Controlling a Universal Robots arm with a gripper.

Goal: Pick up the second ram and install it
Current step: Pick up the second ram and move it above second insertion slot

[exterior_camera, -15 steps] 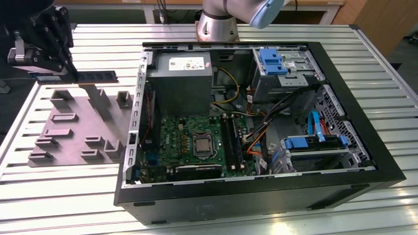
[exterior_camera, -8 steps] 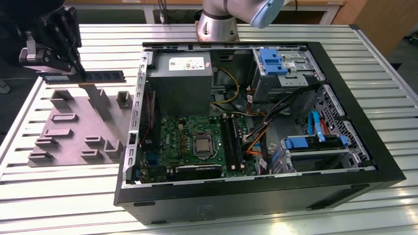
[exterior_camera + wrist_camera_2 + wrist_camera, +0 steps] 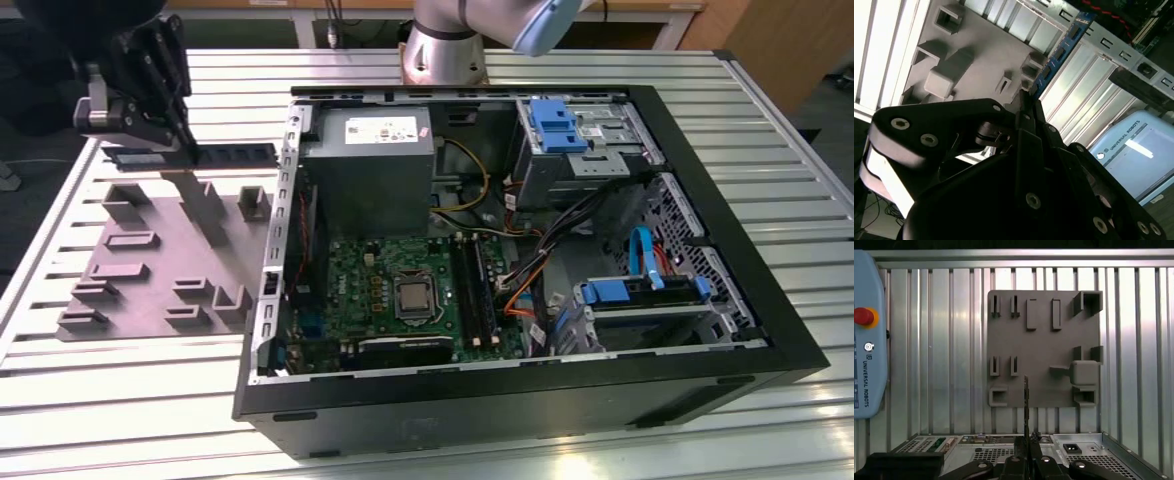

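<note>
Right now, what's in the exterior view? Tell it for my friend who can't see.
The robot's black hand grips the second ram, a long thin stick, above a grey tray on the slatted table. On the exterior view's right sits an open computer case with its green motherboard showing.

Even overhead light fills the exterior view, flaring into white glare on the ribbed aluminium table [image 3: 587, 462] by its near edge and leaving only short, soft shadows beside the blocks of the grey fixture plate [image 3: 167, 260], while the corner at the exterior view's upper left sinks to near black. In the second wrist view the table's slats burn out to pure white, the gripper [image 3: 1027, 100] looms dark and soft close to the lens, and the second ram [image 3: 1056, 61] takes a blue cast. The first wrist view is bright and flat, with pale streaks down the slats.
</note>
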